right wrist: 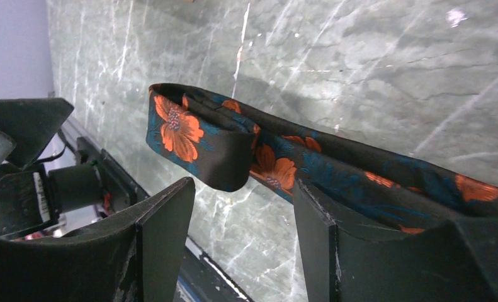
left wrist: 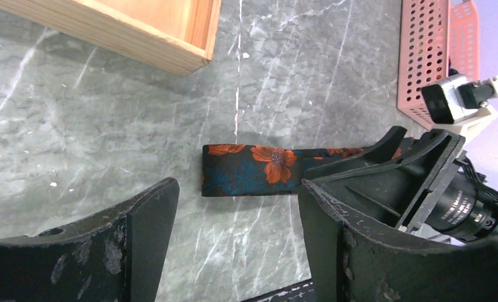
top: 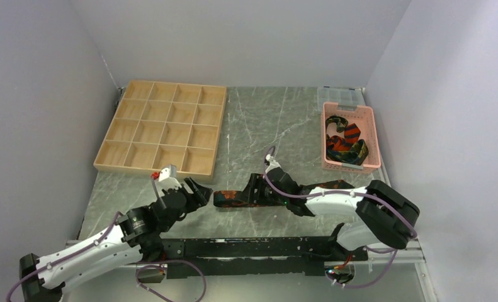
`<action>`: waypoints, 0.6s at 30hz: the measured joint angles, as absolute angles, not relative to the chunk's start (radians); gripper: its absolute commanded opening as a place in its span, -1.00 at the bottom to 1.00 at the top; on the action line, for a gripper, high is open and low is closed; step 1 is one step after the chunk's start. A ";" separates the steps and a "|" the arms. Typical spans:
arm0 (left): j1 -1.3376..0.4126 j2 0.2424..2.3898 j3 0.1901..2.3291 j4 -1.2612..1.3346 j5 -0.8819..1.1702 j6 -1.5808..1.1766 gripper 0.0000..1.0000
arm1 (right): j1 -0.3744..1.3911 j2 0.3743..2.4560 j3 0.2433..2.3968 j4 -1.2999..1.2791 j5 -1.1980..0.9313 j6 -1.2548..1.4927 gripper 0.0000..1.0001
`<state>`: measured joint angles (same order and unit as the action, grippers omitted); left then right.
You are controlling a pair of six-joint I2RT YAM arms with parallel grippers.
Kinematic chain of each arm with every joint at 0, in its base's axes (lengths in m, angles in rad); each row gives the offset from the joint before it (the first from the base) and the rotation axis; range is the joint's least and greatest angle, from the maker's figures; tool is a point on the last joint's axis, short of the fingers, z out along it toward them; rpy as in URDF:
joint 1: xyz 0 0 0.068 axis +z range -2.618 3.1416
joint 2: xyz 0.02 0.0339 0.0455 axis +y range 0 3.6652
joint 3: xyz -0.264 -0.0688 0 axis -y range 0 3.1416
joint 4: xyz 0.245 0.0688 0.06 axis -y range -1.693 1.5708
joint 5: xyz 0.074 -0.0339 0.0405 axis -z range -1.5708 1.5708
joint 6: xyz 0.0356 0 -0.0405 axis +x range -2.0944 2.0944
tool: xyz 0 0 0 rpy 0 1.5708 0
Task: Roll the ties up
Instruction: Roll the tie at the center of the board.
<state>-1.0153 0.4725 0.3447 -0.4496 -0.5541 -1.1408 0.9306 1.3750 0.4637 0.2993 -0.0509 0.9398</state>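
A black tie with orange flowers and blue leaves (top: 230, 199) lies flat along the near part of the table, and its left end is folded back on itself (left wrist: 252, 170). The fold shows as a loose loop in the right wrist view (right wrist: 202, 135). My left gripper (top: 201, 190) is open and empty, just left of the folded end (left wrist: 237, 220). My right gripper (top: 252, 189) is open over the tie a little right of the fold (right wrist: 243, 214). The tie runs past its right finger (right wrist: 325, 233). More striped ties (top: 345, 141) lie in the pink basket.
The pink slotted basket (top: 375, 141) stands at the back right, also in the left wrist view (left wrist: 422, 63), with a clear plastic box (top: 340, 95) behind it. A wooden compartment tray (top: 164, 126) sits at the back left. The arms' black rail (top: 246, 246) runs along the near edge.
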 measured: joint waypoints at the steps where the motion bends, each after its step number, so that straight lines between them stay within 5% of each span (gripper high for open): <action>1: -1.004 0.463 0.335 -0.432 -0.542 -1.138 0.51 | 0.929 1.385 0.464 0.314 -0.064 0.947 0.22; 18: -0.899 0.617 0.307 -0.273 -0.353 -1.089 0.50 | 0.905 1.549 0.497 0.467 -0.168 0.978 -0.31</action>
